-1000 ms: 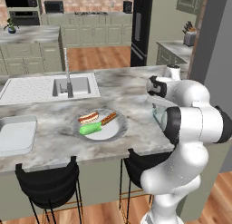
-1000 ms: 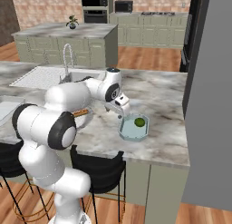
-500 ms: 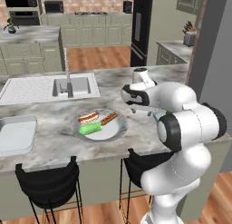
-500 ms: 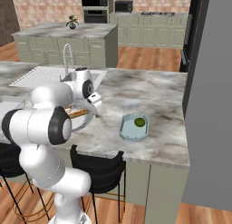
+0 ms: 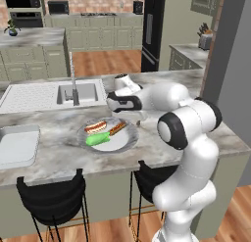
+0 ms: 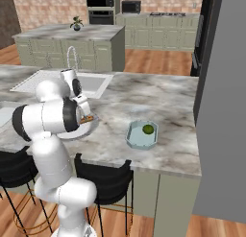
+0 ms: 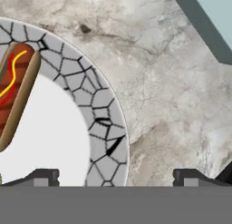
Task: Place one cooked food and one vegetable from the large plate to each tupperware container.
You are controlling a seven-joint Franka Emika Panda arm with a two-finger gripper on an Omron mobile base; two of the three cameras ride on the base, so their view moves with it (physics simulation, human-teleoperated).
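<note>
Gripper (image 7: 115,175) jaws stood spread wide with nothing between them, the 2 dark fingertips (image 7: 43,177) far apart at the bottom of the hand view. One tip sat over the large plate (image 7: 97,109), the other over bare marble counter (image 7: 163,87) just outside the plate's crackle-patterned rim. In the left base view the hand (image 5: 125,103) hung over the far right edge of the plate (image 5: 128,138), near the sink (image 5: 78,92).

On the plate lay 3 items. One hot dog (image 5: 95,126), a red sausage in a tan bun with a yellow squiggle, rested toward the plate's far left side; in the hand view the other hot dog's end (image 7: 16,89) showed at the left edge, lying across the rim onto the white centre. That thinner hot dog, in a tan-brown bun, lay just beside it to the right, tilted. The long light-green vegetable (image 5: 98,139) lay in front of both, nearer the counter's front edge.

From the right base view, the small pale teal container (image 6: 142,134) sat well apart from the plate, further right on the counter, with the small dark green roundish vegetable (image 6: 148,129) inside it. The larger pale grey-white container (image 5: 17,144) sat at the counter's left end, well apart from the plate.
</note>
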